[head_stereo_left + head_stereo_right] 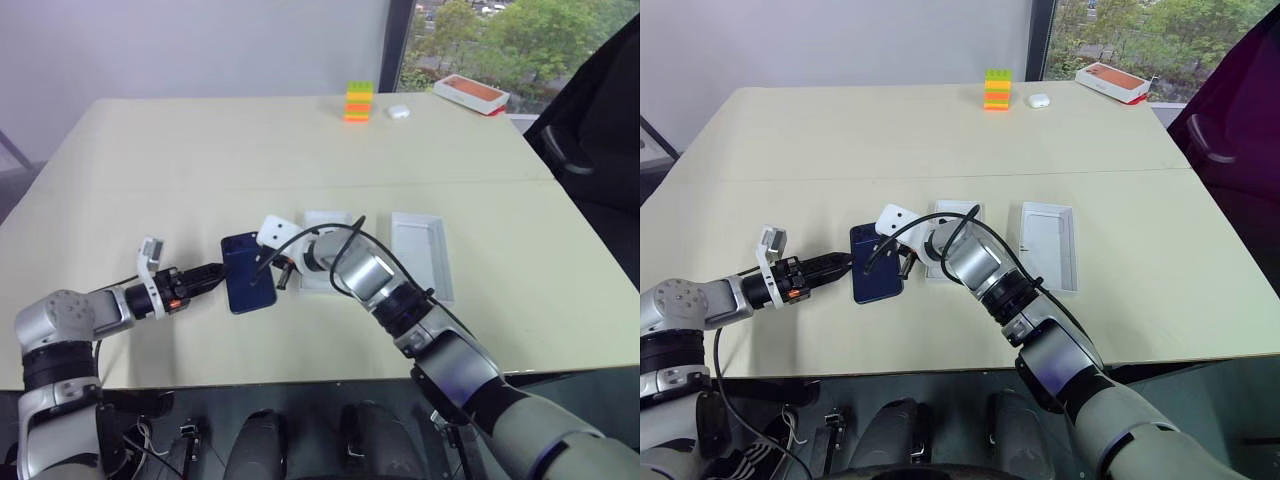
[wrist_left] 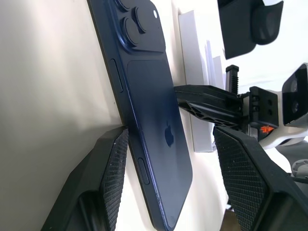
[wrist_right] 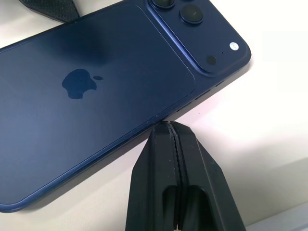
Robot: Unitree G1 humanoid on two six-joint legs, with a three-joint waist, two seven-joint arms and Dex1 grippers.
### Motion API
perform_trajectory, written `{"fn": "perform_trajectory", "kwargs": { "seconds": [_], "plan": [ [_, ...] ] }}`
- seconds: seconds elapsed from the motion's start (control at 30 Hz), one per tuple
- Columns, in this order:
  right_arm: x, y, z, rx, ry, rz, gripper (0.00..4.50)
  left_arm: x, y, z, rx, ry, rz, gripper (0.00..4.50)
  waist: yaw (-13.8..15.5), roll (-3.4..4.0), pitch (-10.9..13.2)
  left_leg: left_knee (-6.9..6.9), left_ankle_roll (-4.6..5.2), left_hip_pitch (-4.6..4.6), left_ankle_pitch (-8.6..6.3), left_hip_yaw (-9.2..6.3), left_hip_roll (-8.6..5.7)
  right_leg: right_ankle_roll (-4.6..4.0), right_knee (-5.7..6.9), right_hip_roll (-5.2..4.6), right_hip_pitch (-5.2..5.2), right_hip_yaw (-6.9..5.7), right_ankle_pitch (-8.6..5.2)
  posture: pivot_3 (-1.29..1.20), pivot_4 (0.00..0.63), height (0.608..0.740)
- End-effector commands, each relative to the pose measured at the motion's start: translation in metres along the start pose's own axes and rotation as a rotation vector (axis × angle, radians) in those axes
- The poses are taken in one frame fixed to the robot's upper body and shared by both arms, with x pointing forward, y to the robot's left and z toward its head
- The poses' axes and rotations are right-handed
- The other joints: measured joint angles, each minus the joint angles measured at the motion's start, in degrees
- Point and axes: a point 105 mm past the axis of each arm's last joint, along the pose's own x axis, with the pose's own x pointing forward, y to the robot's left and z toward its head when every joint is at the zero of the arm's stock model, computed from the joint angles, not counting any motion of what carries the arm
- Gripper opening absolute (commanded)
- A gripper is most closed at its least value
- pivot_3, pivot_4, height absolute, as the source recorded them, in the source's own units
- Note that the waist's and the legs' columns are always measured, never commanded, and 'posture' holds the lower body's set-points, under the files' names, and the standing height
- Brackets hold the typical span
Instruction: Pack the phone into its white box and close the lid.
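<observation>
The dark navy phone lies back up on the table, camera cluster at its far end. My left gripper comes in from the left, open. The phone's near edge sits between its fingers and rests against one pad. My right gripper is shut, with its tip at the phone's opposite long edge near the cameras. Behind my right wrist, partly hidden, lies the white box. The lid lies open side up to its right, plain white inside.
At the table's far side stand a stack of coloured bricks, a small white case and an orange-topped box. A dark chair stands off the table's right edge. The front edge runs just below my arms.
</observation>
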Motion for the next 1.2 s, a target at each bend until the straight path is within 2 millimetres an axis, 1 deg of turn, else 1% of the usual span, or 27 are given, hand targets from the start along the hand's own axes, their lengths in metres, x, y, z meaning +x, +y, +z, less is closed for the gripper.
{"fn": "perform_trajectory", "kwargs": {
  "seconds": [0.03, 0.17, 0.27, 0.33, 0.37, 0.47, 0.57, 0.63, 0.7, 0.73, 0.77, 0.83, 0.97, 1.03, 1.1, 1.13, 1.2],
  "plan": [
    [0.004, 0.010, 0.000, -0.003, -0.004, 0.040, 0.02, 0.006, -0.035, 0.013, 0.010, -0.033, -0.143, 2.96, 0.0, -0.04, 0.0, -0.02, 0.00, -0.01, 0.00, -0.01, 0.01, 0.00, -0.01, 0.00, -0.02, 0.00, 0.00, 0.00, 0.150, 0.740],
    [0.004, 0.010, 0.000, -0.003, -0.004, 0.035, 0.02, 0.013, -0.030, 0.013, 0.046, -0.007, 0.000, 2.96, 0.0, -0.07, 0.0, -0.10, -0.01, -0.03, 0.00, -0.05, 0.02, 0.02, -0.09, -0.01, -0.03, -0.02, 0.00, 0.00, 0.150, 0.740],
    [0.005, 0.011, 0.002, -0.004, -0.013, 0.040, 0.02, 0.014, -0.028, 0.005, 0.049, 0.007, 0.022, 2.96, -0.3, -0.07, 0.0, -0.13, -0.01, -0.02, 0.00, 0.01, 0.02, 0.02, -0.13, -0.03, -0.02, 0.00, 0.00, 0.00, 0.150, 0.740],
    [0.005, 0.012, 0.003, -0.010, -0.013, 0.040, 0.02, 0.016, -0.030, -0.001, 0.046, 0.014, 0.004, 2.96, -0.4, -0.07, 0.0, -0.16, -0.01, -0.01, 0.00, 0.01, 0.02, 0.02, -0.15, -0.04, -0.02, 0.00, 0.00, 0.00, 0.150, 0.740],
    [0.005, 0.012, 0.003, -0.011, -0.014, 0.040, 0.02, 0.016, -0.027, -0.002, 0.040, 0.009, 0.013, 2.96, -0.3, -0.07, 0.0, -0.18, -0.01, -0.01, 0.00, 0.01, 0.02, 0.02, -0.15, -0.04, -0.03, 0.00, 0.00, 0.00, 0.150, 0.740],
    [0.005, 0.010, 0.003, -0.010, -0.015, 0.038, 0.02, 0.016, -0.019, -0.002, 0.016, -0.006, 0.046, 2.96, -0.1, -0.09, 0.0, -0.19, -0.02, -0.02, 0.00, -0.04, 0.02, 0.02, -0.14, -0.04, -0.03, -0.04, 0.00, 0.00, 0.150, 0.740],
    [0.003, 0.005, 0.000, -0.007, -0.010, 0.020, 0.02, 0.015, -0.022, -0.003, 0.000, -0.008, 0.020, 2.96, -0.2, -0.09, 0.0, -0.19, -0.02, -0.01, 0.01, -0.03, 0.02, 0.01, -0.15, -0.03, -0.04, -0.04, 0.00, 0.00, 0.150, 0.740],
    [0.002, 0.005, -0.001, -0.011, -0.007, 0.018, 0.02, 0.013, -0.022, -0.003, -0.002, -0.003, 0.026, 2.96, -0.2, -0.09, 0.0, -0.19, -0.02, -0.01, 0.01, -0.03, 0.02, 0.01, -0.16, -0.03, -0.03, -0.04, 0.00, 0.00, 0.150, 0.740],
    [0.002, 0.006, -0.002, -0.011, -0.006, 0.019, 0.02, 0.014, -0.017, 0.000, 0.005, 0.002, 0.089, 2.96, -0.2, -0.09, 0.0, -0.19, -0.02, -0.02, 0.01, -0.03, 0.02, 0.01, -0.17, -0.03, -0.03, -0.04, 0.00, 0.00, 0.150, 0.740],
    [0.003, 0.006, -0.002, -0.010, -0.007, 0.020, 0.02, 0.014, -0.014, 0.003, 0.045, 0.007, 0.153, 2.96, -0.1, -0.09, 0.0, -0.20, -0.02, -0.02, 0.01, -0.03, 0.02, 0.02, -0.17, -0.03, -0.03, -0.04, 0.00, 0.00, 0.150, 0.740],
    [0.003, 0.007, -0.002, -0.008, -0.008, 0.022, 0.02, 0.016, -0.018, 0.009, 0.046, -0.007, 0.165, 2.96, -0.1, -0.09, 0.0, -0.20, -0.02, -0.02, 0.01, -0.03, 0.02, 0.02, -0.17, -0.03, -0.03, -0.04, 0.00, 0.00, 0.150, 0.740],
    [0.004, 0.009, -0.002, -0.003, -0.008, 0.026, 0.02, 0.019, -0.025, 0.014, 0.064, -0.010, 0.199, 2.96, 0.0, -0.11, 0.0, -0.19, -0.02, -0.02, 0.01, -0.05, 0.01, 0.02, -0.17, -0.03, -0.02, -0.04, 0.00, 0.00, 0.150, 0.740],
    [0.004, 0.010, -0.003, -0.003, -0.009, 0.026, 0.02, 0.028, -0.036, 0.016, 0.083, -0.026, 0.202, 2.96, -0.3, -0.11, 0.0, -0.20, -0.03, -0.01, 0.01, -0.04, 0.02, 0.03, -0.19, -0.03, -0.02, -0.03, 0.00, 0.00, 0.150, 0.740],
    [0.004, 0.010, -0.002, -0.002, -0.010, 0.026, 0.02, 0.029, -0.033, 0.013, 0.093, -0.026, 0.242, 2.96, -0.3, -0.12, 0.0, -0.26, -0.04, -0.02, 0.01, -0.04, 0.02, 0.03, -0.19, -0.04, -0.03, -0.03, 0.00, 0.00, 0.150, 0.740],
    [0.004, 0.009, -0.002, -0.003, -0.011, 0.026, 0.02, 0.030, -0.031, 0.009, 0.077, -0.022, 0.237, 2.96, -0.3, -0.11, 0.0, -0.30, -0.05, 0.00, 0.01, -0.05, 0.02, 0.03, -0.18, -0.05, -0.03, -0.03, 0.00, 0.00, 0.150, 0.740],
    [0.004, 0.010, -0.002, -0.004, -0.012, 0.027, 0.02, 0.029, -0.027, 0.006, 0.079, -0.013, 0.267, 2.96, -0.3, -0.12, 0.0, -0.30, -0.06, 0.00, 0.01, -0.05, 0.03, 0.03, -0.18, -0.04, -0.03, -0.04, 0.00, 0.00, 0.150, 0.740],
    [0.004, 0.010, -0.002, -0.003, -0.012, 0.029, 0.02, 0.031, -0.031, 0.004, 0.081, -0.010, 0.240, 2.96, -0.3, -0.11, 0.0, -0.31, -0.08, 0.00, 0.01, -0.05, 0.03, 0.03, -0.18, -0.05, -0.03, -0.04, 0.00, 0.00, 0.150, 0.740]
  ]
}}
